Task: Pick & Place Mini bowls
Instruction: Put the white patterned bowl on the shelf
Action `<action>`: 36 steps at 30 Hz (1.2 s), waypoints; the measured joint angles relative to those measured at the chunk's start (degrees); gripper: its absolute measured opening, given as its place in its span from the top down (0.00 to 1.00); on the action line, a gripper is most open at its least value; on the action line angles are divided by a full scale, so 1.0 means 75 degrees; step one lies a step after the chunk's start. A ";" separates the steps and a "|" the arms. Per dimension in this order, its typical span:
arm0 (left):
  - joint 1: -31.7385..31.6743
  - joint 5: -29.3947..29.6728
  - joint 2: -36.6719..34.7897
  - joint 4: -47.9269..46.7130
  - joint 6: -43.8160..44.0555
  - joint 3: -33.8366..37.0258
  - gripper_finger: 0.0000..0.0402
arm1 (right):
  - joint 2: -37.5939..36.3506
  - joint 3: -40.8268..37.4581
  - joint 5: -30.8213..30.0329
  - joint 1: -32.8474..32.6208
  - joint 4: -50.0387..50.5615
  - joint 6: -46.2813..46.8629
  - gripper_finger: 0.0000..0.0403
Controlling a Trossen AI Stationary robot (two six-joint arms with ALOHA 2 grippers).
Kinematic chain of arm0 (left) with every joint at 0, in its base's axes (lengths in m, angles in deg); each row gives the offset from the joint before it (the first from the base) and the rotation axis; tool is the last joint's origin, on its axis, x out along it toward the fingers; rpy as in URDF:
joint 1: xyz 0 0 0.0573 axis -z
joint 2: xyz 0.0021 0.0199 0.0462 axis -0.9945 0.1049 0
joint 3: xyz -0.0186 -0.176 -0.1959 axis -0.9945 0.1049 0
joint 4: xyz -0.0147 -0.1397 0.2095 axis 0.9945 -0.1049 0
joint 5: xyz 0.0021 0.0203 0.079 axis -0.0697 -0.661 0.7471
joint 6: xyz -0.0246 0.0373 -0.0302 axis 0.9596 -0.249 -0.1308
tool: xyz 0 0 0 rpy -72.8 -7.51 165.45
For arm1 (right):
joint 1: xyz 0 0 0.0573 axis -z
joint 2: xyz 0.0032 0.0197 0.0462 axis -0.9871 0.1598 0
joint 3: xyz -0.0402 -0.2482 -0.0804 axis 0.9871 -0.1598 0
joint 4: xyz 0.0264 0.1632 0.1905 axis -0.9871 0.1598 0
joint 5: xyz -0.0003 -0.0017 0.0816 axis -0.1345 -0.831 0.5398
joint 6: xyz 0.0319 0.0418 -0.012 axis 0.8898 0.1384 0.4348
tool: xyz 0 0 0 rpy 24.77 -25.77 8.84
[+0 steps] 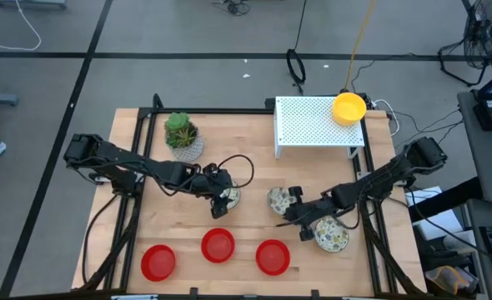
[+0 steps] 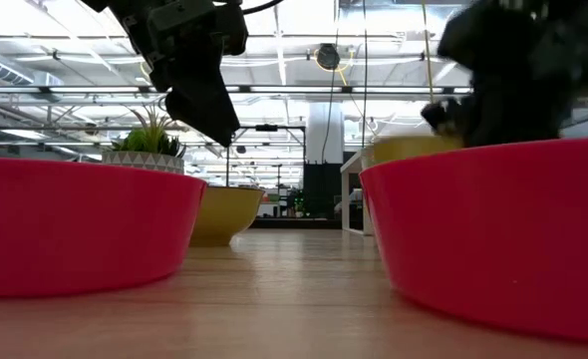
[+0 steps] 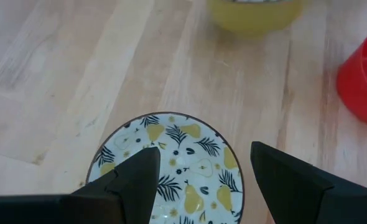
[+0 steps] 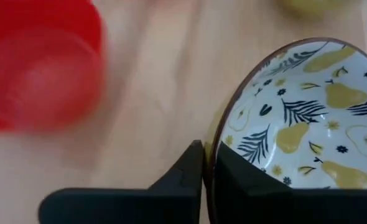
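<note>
Here we see the right gripper (image 1: pixel 306 233) clamped on the rim of a pear-patterned bowl (image 4: pixel 301 118), one finger inside the wall and one outside, as the right wrist view shows; in the high view that bowl (image 1: pixel 331 237) lies just beyond the gripper toward the counter's middle. A second patterned bowl (image 1: pixel 280 200) sits just beside the same gripper on its right side. The left gripper (image 1: pixel 221 197) hovers with its fingers (image 3: pixel 130 183) spread moderately wide over a third patterned bowl (image 3: pixel 171 165), holding nothing; whether the fingers touch that bowl we cannot tell. Three red bowls lie in a row along the near edge of the wooden counter (image 1: pixel 254 171): one (image 1: pixel 158 262) well off to the left gripper's outer side, one (image 1: pixel 218 245) just in front of the left gripper, and one (image 1: pixel 272 257) close to the right gripper. A yellow bowl (image 1: pixel 348 108) rests on the white perforated shelf (image 1: pixel 313 123), well beyond the right gripper. A potted plant (image 1: pixel 182 135) stands behind the left arm.
</note>
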 joint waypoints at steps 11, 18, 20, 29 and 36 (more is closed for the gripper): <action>-0.0013 0.0403 0.0000 0.0278 -0.0517 -0.0009 0.36 | -0.1958 0.0863 -0.0548 0.0280 -0.0080 -0.0650 0.98; -0.0096 0.0437 0.0000 0.0717 -0.0681 -0.0009 0.36 | -0.2343 0.1887 -0.1411 0.1789 0.2215 -0.0496 0.98; -0.0139 0.0437 0.0000 0.0794 -0.0681 -0.0009 0.36 | -0.2235 0.2307 -0.1411 0.2434 0.3000 -0.0230 0.98; -0.0375 0.0440 0.0000 0.0804 -0.0896 -0.0009 0.36 | -0.1526 0.3517 -0.1364 0.5194 0.6050 0.0367 0.98; -0.0645 0.0431 0.0000 0.0804 -0.1456 -0.0009 0.36 | -0.0913 0.3629 -0.0978 0.6241 0.6375 -0.0266 0.98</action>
